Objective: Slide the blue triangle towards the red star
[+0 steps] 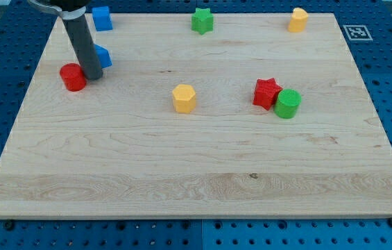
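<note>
The blue triangle [103, 57] lies at the view's upper left, partly hidden behind my rod. My tip [93, 76] rests on the board just left of and below the blue triangle, touching or nearly touching it. A red cylinder [73, 77] sits right beside the tip on its left. The red star [266, 92] lies right of centre, far to the right of the tip, with a green cylinder [288, 103] touching its right side.
A blue cube [101, 17] sits at the top left edge of the wooden board [196, 187]. A green star [202, 20] is at top centre, a yellow block [297, 19] at top right, and a yellow hexagon [184, 98] near the middle.
</note>
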You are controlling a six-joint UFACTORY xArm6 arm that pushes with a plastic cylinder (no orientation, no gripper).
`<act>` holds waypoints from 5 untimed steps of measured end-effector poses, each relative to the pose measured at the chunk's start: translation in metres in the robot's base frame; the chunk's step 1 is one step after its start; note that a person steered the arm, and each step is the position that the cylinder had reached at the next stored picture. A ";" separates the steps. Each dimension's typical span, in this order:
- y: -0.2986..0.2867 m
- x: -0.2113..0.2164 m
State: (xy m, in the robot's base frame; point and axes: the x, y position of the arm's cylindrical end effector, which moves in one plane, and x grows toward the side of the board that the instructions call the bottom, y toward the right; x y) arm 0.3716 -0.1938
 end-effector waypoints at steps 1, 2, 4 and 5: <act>-0.011 0.000; -0.010 -0.003; -0.006 -0.012; -0.015 -0.028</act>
State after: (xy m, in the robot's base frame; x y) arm 0.3436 -0.2087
